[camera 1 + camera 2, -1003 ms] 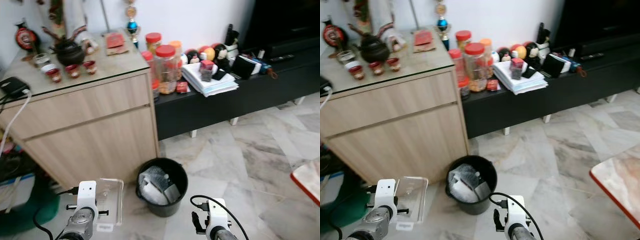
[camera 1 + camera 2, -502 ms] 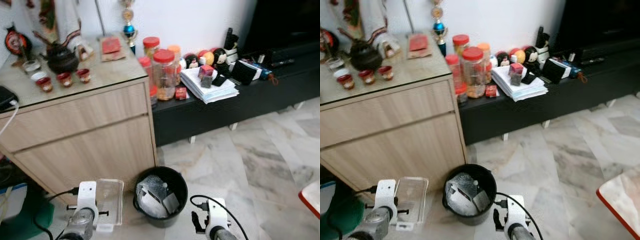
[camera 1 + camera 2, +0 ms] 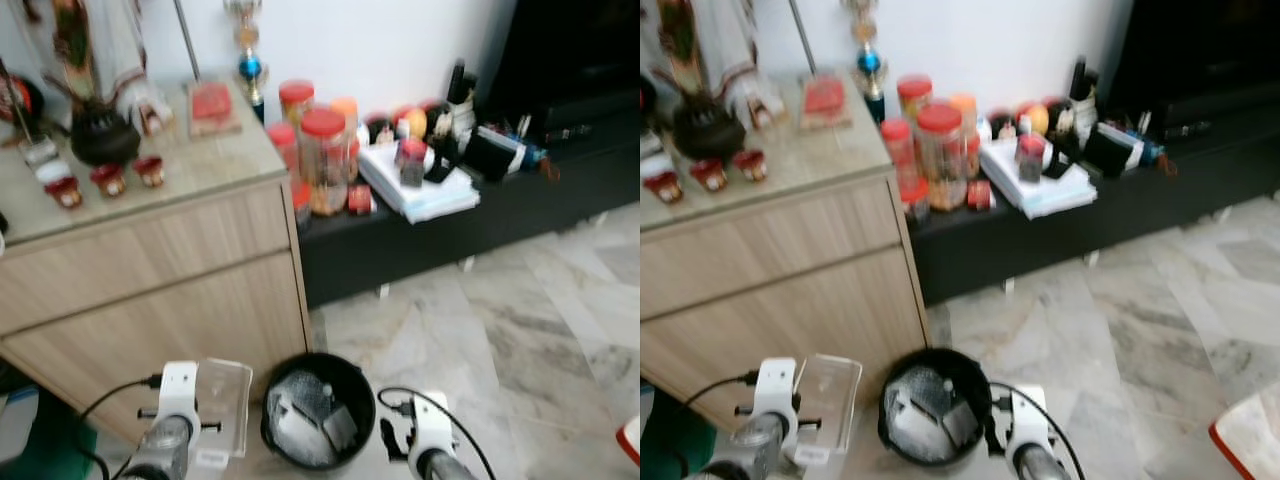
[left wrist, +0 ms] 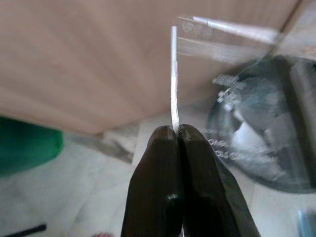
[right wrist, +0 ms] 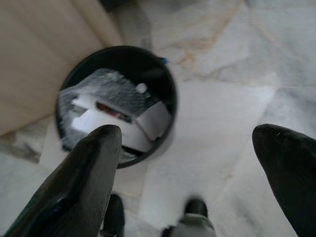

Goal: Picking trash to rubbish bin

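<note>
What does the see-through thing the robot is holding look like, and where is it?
Look low in front of the wooden cabinet, just left of the black rubbish bin. The left gripper pinches a clear plastic container by its edge; it alone is see-through.

Clear, glossy plastic tray [image 3: 222, 405] — pinched in matt black left gripper [image 4: 177, 131] fingers. Beside it, smooth black plastic rubbish bin [image 3: 318, 408]; behind, pale wood-grain cabinet [image 3: 160, 275]; below — polished marble floor [image 3: 500, 330].

Home living room: wooden sideboard [image 3: 150, 270], marble floor [image 3: 500, 330].
</note>
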